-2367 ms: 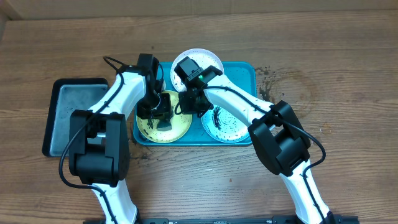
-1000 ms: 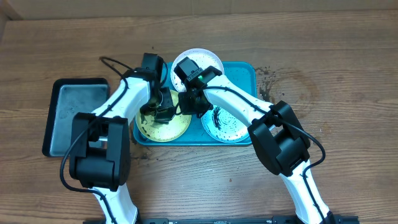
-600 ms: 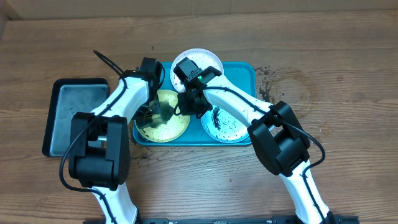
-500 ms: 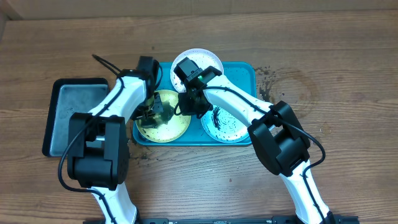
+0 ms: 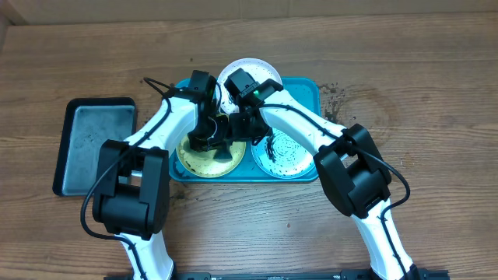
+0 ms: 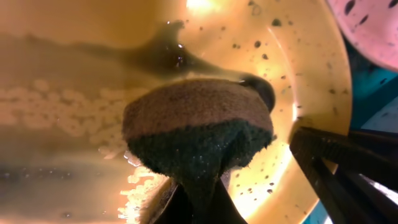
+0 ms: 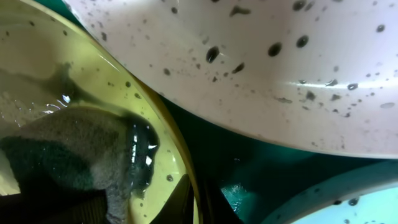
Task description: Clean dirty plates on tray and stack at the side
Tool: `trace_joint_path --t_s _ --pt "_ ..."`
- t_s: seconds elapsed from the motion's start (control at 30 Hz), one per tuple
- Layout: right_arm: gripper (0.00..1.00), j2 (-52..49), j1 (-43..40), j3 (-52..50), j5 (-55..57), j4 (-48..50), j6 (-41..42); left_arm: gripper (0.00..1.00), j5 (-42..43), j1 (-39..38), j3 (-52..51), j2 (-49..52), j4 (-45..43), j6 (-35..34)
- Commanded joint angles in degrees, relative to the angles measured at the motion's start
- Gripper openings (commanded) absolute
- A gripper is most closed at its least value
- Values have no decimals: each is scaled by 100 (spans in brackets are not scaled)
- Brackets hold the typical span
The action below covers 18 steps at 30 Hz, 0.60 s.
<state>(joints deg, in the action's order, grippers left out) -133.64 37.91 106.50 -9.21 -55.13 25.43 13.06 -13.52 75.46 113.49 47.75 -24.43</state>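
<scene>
Plates in three colours are seen from overhead on the turquoise tray (image 5: 310,87), which is set near the middle of the wooden worktop (image 5: 436,62), toward its far edge. The white plate (image 5: 263,68) is lodged at the tray's far rim and overhangs it. The yellow-green plate (image 5: 194,159) is laid at the tray's left end and the light blue plate (image 5: 284,158) at its right; both are round, shallow and black-speckled. The left pincer (image 5: 212,138) is lowered over the yellow-green plate and the right pincer (image 5: 247,128) is placed at that plate's right rim, so much of it is hidden by the two arms. A grey tray (image 5: 97,144) with a black rim is set toward the worktop's left edge. Dark crumbs (image 5: 334,97) are scattered just off the turquoise tray's far right corner.

From the left wrist, a sponge (image 6: 199,124), felted brown above and coarse dark green below, is held pinched in the left pincer and pressed on the glossy, wet plate. Pale foam (image 6: 37,102) is spread beside it.

From the right wrist, the yellow-green rim is seen to run down between the right pincer's dark fingers, which are drawn narrowly about it. The white plate's speckled upper face is seen just beside it.
</scene>
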Motion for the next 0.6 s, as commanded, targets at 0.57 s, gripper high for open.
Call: trace_joint_path --t_s 0.57 --pt "4 -192 133 -24 170 22 -13 4 -107 1421 -24 107 173 70"
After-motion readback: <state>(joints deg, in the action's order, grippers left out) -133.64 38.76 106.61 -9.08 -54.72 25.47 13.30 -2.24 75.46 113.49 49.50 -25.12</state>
